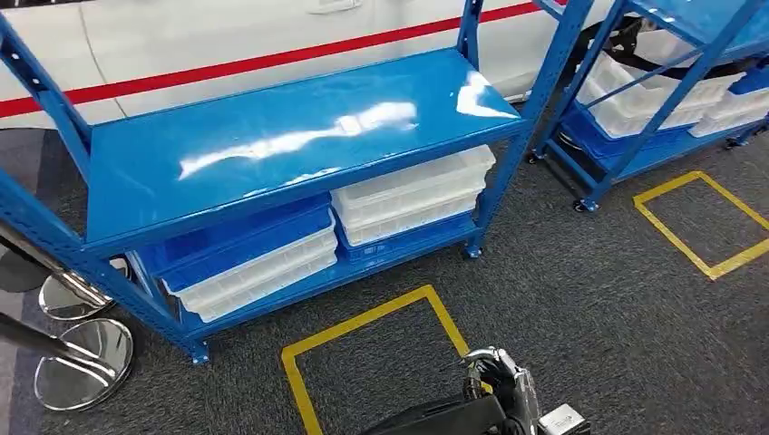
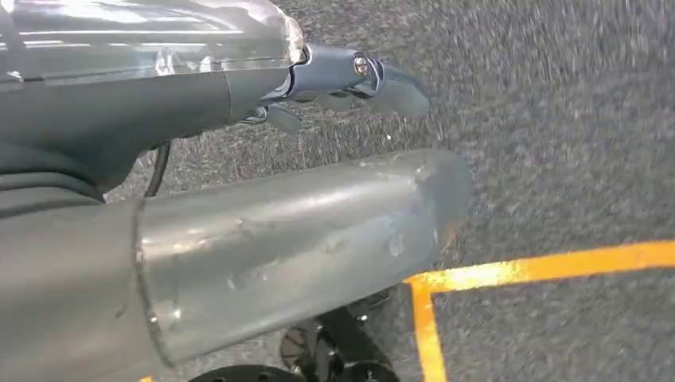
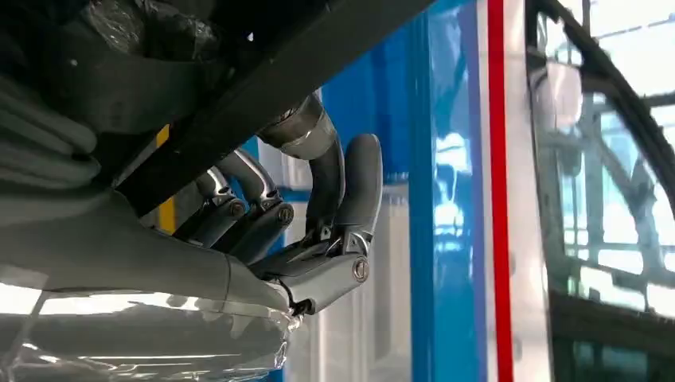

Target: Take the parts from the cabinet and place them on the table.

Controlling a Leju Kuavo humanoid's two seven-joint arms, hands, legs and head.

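No readable writing; right hand [image 3: 318, 231] grips nothing.

the right hand [image 1: 504, 385] is cut off by the head view's lower edge. in the left wrist view the thick thumb hides most of the left hand [image 2: 350, 79], and the carpet [image 2: 557, 119] is blurred. the second rack [image 1: 653, 100] runs off the right edge.
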